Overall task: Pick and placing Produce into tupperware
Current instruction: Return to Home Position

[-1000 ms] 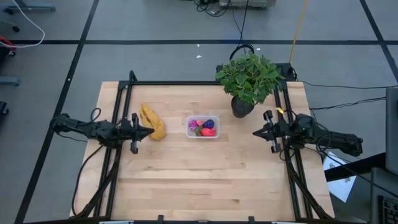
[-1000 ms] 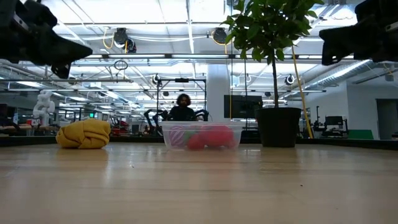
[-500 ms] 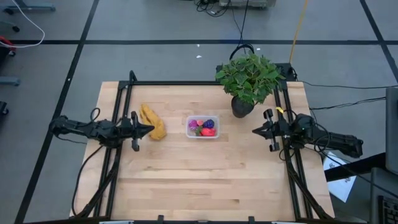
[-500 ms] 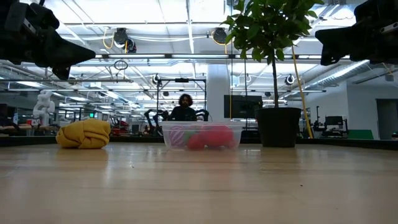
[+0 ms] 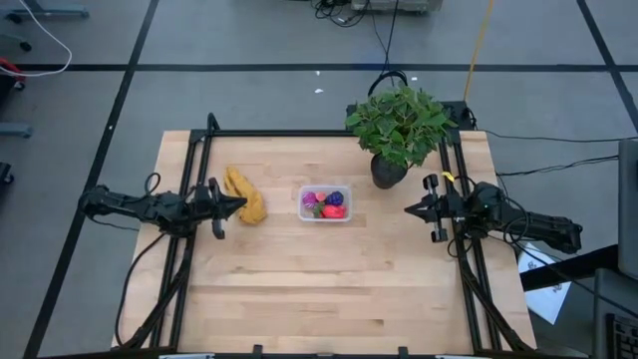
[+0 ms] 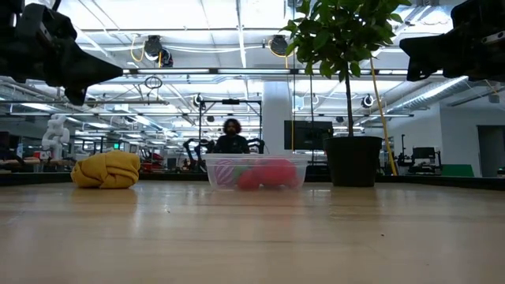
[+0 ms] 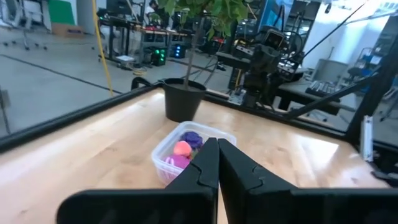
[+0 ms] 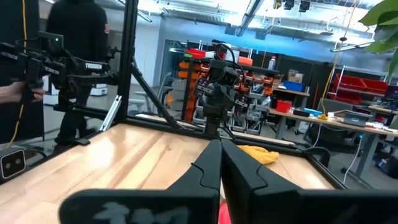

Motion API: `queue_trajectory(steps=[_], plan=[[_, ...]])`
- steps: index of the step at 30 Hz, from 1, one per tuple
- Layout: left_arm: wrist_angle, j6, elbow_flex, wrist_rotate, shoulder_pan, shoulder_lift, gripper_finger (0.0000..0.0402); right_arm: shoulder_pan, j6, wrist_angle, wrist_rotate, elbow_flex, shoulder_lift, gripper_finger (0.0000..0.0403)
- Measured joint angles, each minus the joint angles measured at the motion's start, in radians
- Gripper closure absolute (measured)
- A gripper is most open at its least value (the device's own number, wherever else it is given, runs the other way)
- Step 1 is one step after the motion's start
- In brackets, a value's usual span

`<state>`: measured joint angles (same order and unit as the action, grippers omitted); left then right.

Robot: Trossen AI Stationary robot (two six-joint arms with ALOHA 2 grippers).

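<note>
plant [image 6: 344, 35] top cropped, tupperware [image 7: 163, 162] partly behind left gripper [image 7: 217, 144]

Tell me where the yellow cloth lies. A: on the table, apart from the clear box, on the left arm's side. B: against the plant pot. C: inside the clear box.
A: the high view shows the yellow cloth on the wood near the left gripper, clear of the tupperware.
</note>
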<state>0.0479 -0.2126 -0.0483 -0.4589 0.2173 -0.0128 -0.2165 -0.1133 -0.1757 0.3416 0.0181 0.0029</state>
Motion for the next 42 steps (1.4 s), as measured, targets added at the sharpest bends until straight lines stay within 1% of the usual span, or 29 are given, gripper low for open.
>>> queue_trajectory(steps=[3, 9, 14, 24, 34, 42], plan=[[0.0, -0.034, 0.0, 0.006, 0.0, 0.0, 0.0392, 0.0, 0.008, 0.0, 0.0, -0.001, 0.0, 0.0403], [0.0, -0.033, 0.0, 0.006, 0.0, 0.0, 0.0375, 0.0, 0.092, 0.0, 0.0, -0.001, 0.0, 0.0403], [0.0, -0.03, 0.0, 0.006, 0.0, 0.0, 0.0377, 0.0, 0.101, 0.0, 0.0, -0.001, 0.0, 0.0403], [0.0, -0.031, 0.0, 0.006, 0.0, 0.0, 0.0399, 0.0, 0.102, 0.0, 0.0, -0.002, 0.0, 0.0403], [0.0, -0.031, 0.0, 0.007, 0.0, 0.0, 0.037, 0.0, 0.102, 0.0, 0.0, -0.002, 0.0, 0.0403], [0.0, -0.031, 0.0, 0.007, 0.0, 0.0, 0.037, 0.0, 0.102, 0.0, 0.0, -0.002, 0.0, 0.0403]])
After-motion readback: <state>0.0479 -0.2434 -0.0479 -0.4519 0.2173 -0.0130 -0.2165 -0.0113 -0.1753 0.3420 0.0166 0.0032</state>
